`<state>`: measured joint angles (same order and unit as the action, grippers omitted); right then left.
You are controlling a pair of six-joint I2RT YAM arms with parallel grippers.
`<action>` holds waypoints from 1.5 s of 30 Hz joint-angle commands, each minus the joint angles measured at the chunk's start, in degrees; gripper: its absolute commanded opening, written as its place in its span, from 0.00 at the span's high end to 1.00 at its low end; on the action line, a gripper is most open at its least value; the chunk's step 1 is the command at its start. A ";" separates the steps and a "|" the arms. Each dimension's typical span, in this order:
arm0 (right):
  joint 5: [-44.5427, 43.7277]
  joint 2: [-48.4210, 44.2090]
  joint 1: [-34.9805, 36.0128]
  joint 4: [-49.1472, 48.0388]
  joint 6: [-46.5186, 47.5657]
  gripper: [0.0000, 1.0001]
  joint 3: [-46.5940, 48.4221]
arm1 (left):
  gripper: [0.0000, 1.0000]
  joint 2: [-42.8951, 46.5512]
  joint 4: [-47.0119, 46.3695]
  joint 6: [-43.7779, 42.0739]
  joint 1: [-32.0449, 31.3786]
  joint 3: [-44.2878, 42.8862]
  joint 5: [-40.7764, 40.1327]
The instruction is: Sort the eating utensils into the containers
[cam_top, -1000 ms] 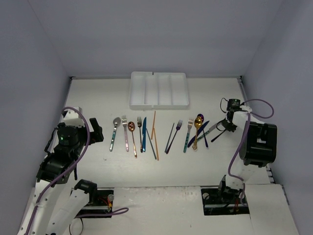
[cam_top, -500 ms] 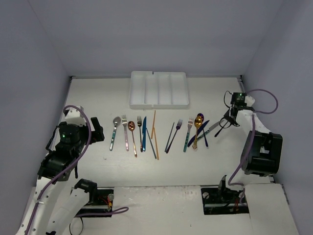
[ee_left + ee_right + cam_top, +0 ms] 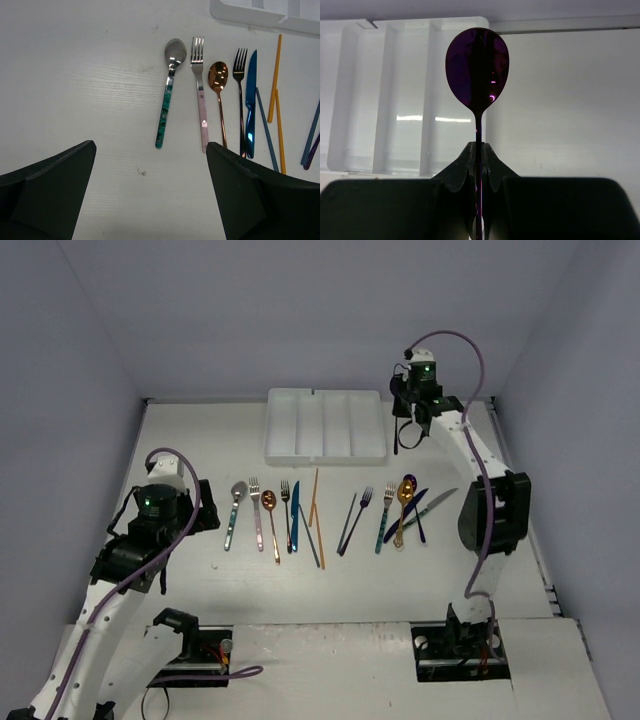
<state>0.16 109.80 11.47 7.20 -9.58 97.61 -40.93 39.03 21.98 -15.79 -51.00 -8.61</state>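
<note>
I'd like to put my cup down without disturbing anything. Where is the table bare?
Bare: the far-left corner beside the white tray, and the near strip between the utensil row and the arm bases. Crowded: around the gold spoon, where pieces overlap.

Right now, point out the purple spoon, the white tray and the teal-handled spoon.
purple spoon [image 3: 477,70], right wrist view, on its bowl.
white tray [image 3: 325,456], top external view, on its near rim.
teal-handled spoon [image 3: 164,115], left wrist view, on its handle.
</note>
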 commanded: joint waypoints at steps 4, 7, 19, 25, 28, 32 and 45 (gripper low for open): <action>6.87 15.65 2.73 -1.41 7.12 1.00 17.38 | 0.08 -0.77 4.47 2.15 -0.38 -3.29 0.97; 7.72 21.47 3.62 -2.07 6.32 1.00 22.93 | 0.08 -0.40 6.93 2.93 -0.38 -3.89 0.96; 4.20 34.86 4.00 -4.53 -1.15 0.70 35.10 | 0.08 1.92 9.89 6.48 -0.38 -4.02 3.22; 1.42 28.84 4.08 -4.54 0.33 0.52 29.49 | 0.08 1.39 9.75 6.72 -0.38 -4.48 2.94; -3.08 21.36 4.00 -4.53 0.85 0.52 24.73 | 0.08 -0.13 9.67 6.04 -0.38 -5.82 2.47; -12.78 6.07 3.98 -4.39 -1.56 0.52 6.39 | 0.08 -2.95 9.54 4.93 -0.38 -8.61 1.34; -11.63 -25.06 3.50 0.73 -15.61 0.53 -39.86 | 0.08 -11.03 9.43 1.95 -0.56 -15.62 0.14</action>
<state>-11.93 89.94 14.87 5.44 -18.43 66.66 -50.62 50.26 25.20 -15.81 -63.65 -7.86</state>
